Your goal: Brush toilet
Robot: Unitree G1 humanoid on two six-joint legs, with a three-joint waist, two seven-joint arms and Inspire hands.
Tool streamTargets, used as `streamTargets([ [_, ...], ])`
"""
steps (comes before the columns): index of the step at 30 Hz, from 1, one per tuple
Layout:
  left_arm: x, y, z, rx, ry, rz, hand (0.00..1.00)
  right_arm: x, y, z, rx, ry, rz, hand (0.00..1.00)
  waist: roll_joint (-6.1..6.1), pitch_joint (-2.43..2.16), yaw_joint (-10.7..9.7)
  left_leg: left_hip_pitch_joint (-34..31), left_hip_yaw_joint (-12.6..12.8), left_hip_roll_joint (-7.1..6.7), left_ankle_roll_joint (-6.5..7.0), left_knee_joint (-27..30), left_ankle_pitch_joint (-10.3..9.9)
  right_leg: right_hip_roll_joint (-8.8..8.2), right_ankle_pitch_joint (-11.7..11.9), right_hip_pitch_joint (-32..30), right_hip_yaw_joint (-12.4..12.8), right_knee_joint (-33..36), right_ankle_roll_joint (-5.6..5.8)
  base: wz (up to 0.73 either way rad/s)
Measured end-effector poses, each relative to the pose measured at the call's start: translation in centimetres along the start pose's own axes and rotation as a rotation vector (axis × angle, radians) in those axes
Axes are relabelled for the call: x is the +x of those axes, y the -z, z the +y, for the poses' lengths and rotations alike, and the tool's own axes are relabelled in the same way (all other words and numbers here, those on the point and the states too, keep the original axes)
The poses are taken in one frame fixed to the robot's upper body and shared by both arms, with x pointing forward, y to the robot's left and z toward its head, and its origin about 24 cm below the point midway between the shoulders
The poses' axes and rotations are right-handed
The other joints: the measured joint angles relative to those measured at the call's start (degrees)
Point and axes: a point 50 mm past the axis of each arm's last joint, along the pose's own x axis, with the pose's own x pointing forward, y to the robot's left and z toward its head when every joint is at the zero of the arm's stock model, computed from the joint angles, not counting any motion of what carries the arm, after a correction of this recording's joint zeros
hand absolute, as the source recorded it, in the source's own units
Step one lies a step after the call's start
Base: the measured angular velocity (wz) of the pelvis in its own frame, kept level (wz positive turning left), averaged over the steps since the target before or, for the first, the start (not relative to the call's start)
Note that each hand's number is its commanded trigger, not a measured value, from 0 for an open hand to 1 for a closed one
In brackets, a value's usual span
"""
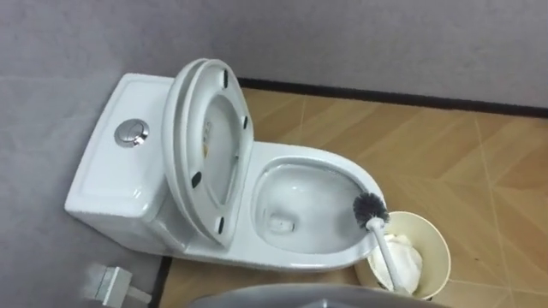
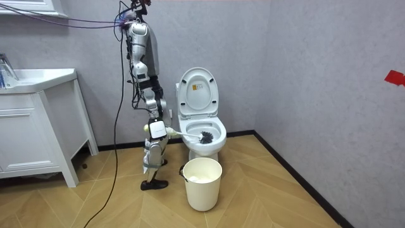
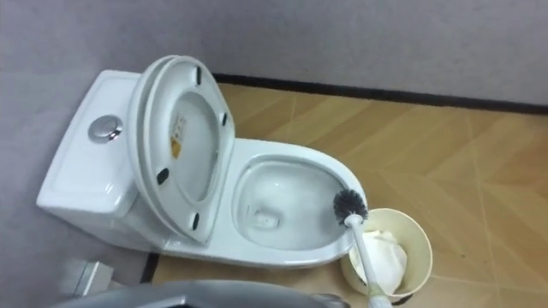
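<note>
The white toilet (image 1: 342, 171) stands against the grey wall with its seat and lid (image 1: 210, 145) raised. The toilet brush's dark bristle head (image 1: 370, 208) rests on the inside of the bowl's right rim. Its white handle (image 1: 385, 252) slants down toward the lower right, over the bin. In the room view I stand at the toilet's side, and my right hand (image 2: 157, 130) is curled round the end of the brush handle (image 2: 183, 134), with the head (image 2: 204, 135) over the bowl.
A cream waste bin (image 1: 432, 248) lined with a white bag stands on the wooden floor by the bowl's front. The tank (image 1: 103, 184) carries a chrome flush button (image 1: 132, 132). A white vanity cabinet (image 2: 31, 126) stands behind me.
</note>
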Motion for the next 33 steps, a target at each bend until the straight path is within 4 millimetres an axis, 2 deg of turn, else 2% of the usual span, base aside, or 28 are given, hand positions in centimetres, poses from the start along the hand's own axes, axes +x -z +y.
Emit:
streamTargets([
  [3, 0.1, -1.3, 0.0, 0.008, -0.003, -0.039, 0.0, 0.0, -0.4, 0.1, 0.002, 0.011, -0.009, 1.0, 0.22, -0.1, -0.85, 1.3, 0.47, 0.0, 0.0, -1.02, 0.0, 0.17, 0.04, 0.07, 1.44, 0.13, -0.01, -0.28],
  [10, 0.0, -1.5, -0.6, 0.01, 0.01, -0.045, 0.0, 0.0, -0.2, -0.1, 0.075, 0.045, 0.0, 1.0, -0.01, 0.06, -2.77, 2.48, 2.4, 0.03, 0.01, -1.37, -0.02, 0.3, 0.03, 0.09, 4.03, 0.23, 0.05, -0.18],
  [15, -0.1, -1.0, -0.6, 0.014, 0.012, -0.033, 0.0, 0.0, 1.1, -0.7, 0.167, 0.094, 0.061, 1.0, -0.34, 0.11, -3.22, 2.53, 2.94, 0.13, 0.03, -1.94, -0.05, 0.45, 0.05, -0.66, 4.28, 0.83, 0.06, -0.06],
  [20, -0.1, -0.7, -0.7, 0.017, 0.015, -0.022, 0.0, 0.0, 1.2, -0.9, 0.184, 0.114, 0.071, 1.0, -0.26, 0.15, -3.55, 2.55, 3.08, 0.2, 0.03, -1.95, -0.07, 0.54, 0.05, -0.83, 4.51, 0.97, 0.06, 0.0],
  [21, -0.1, -0.7, -0.7, 0.018, 0.015, -0.022, 0.0, 0.0, 1.2, -1.0, 0.189, 0.116, 0.069, 0.97, -0.2, 0.16, -3.68, 2.55, 3.08, 0.29, 0.01, -2.04, -0.21, 0.68, 0.05, -0.93, 4.66, 1.0, 0.06, -0.03],
  [22, -0.1, -0.7, -0.7, 0.019, 0.015, -0.021, 0.0, 0.0, 1.1, -1.0, 0.191, 0.117, 0.068, 0.29, -0.15, 0.17, -3.67, 2.56, 3.08, 0.36, 0.01, -2.08, -0.32, 0.78, 0.05, -0.98, 4.8, 1.01, 0.06, -0.06],
  [23, -0.1, -0.6, -0.7, 0.03, 0.014, -0.018, 0.0, 0.0, 1.0, -1.0, 0.203, 0.12, 0.066, 0.0, -0.12, 0.18, -3.68, 2.55, 3.02, 0.43, -0.01, -2.14, -0.37, 0.89, 0.06, -1.1, 5.02, 1.03, 0.04, -0.07],
  [33, -0.1, -0.2, -0.8, 0.063, 0.008, -0.008, 0.0, 0.0, 1.0, -1.2, 0.309, 0.155, 0.088, 0.0, 0.02, 0.16, -4.2, 2.51, 3.06, 0.62, -0.12, -2.67, -0.38, 1.32, 0.29, -1.73, 5.93, 0.95, -0.2, -0.05],
])
